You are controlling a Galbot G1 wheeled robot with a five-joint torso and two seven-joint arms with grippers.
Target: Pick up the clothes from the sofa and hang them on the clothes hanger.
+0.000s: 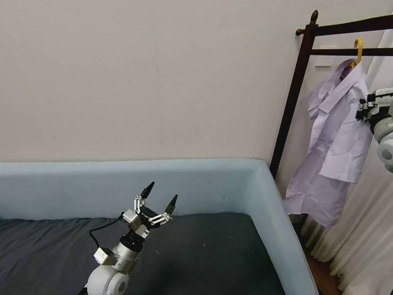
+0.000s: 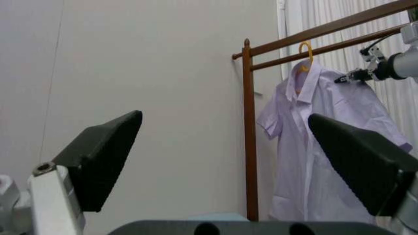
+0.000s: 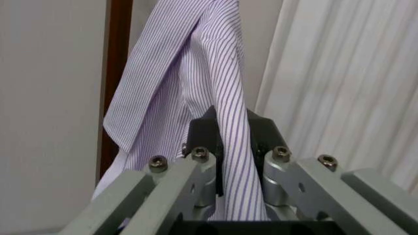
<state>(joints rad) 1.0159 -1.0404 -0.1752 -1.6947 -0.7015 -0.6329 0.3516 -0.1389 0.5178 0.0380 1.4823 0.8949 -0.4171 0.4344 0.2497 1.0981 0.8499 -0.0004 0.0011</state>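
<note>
A pale lilac striped shirt (image 1: 334, 141) hangs on a yellow hanger (image 1: 358, 49) from the dark wooden rack (image 1: 295, 92) at the right. My right gripper (image 1: 367, 106) is at the shirt's shoulder; in the right wrist view its pads (image 3: 202, 147) pinch a fold of the striped fabric (image 3: 176, 73). The left wrist view shows the shirt (image 2: 313, 147), the hanger (image 2: 305, 51) and the right gripper (image 2: 356, 76) against the sleeve top. My left gripper (image 1: 162, 192) is raised over the sofa (image 1: 184, 178), open, fingers pointing up, holding nothing.
The light blue sofa has a dark grey seat cushion (image 1: 202, 258) and ends just left of the rack post (image 2: 248, 122). A white curtain (image 1: 368, 246) hangs behind and right of the shirt. A plain wall stands behind the sofa.
</note>
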